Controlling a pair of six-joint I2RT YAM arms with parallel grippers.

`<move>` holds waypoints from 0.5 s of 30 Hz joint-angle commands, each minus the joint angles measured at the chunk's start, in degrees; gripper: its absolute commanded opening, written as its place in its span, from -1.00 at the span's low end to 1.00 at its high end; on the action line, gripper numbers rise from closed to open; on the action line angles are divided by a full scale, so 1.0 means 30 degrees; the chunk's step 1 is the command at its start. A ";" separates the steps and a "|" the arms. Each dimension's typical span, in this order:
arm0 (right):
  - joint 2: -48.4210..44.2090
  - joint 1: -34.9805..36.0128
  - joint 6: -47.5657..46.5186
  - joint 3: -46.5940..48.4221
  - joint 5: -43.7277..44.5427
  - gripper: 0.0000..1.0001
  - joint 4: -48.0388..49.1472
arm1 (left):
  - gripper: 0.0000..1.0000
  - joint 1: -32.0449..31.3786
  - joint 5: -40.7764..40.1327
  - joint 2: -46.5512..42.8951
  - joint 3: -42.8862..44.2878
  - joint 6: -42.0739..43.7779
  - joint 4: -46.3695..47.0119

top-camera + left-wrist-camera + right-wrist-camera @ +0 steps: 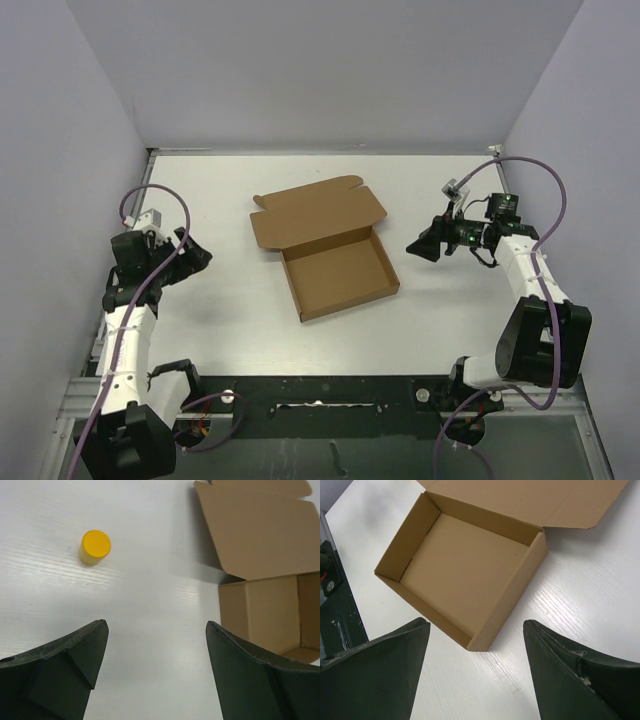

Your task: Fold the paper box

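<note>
White grained table [220, 335]; shallow rectangular brown cardboard paper box [338, 272].

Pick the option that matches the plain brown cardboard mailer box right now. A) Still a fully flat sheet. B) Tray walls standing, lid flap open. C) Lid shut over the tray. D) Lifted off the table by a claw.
B: the plain brown cardboard mailer box has its tray walls upright and its lid flap lying back, open.

White-and-black arms [122, 340], looping purple cables [152, 188] (black wedge-shaped fingers [65, 675])
</note>
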 commanded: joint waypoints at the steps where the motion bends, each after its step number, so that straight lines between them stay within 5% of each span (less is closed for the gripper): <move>1: -0.0344 -0.0108 0.0216 -0.0005 -0.1521 0.54 0.0710 | 0.54 0.0082 -0.2739 -0.0438 0.0058 0.0777 -0.0819; 7: 0.0024 -0.0054 0.0418 0.0140 -0.1383 0.54 0.0673 | 0.50 -0.0307 -0.4295 0.2267 0.0734 0.1311 -0.0239; 15: 0.0089 0.0011 0.0492 0.0006 -0.1115 0.54 0.0848 | 0.39 -0.3884 -1.1239 0.9496 0.5397 0.0382 -0.2181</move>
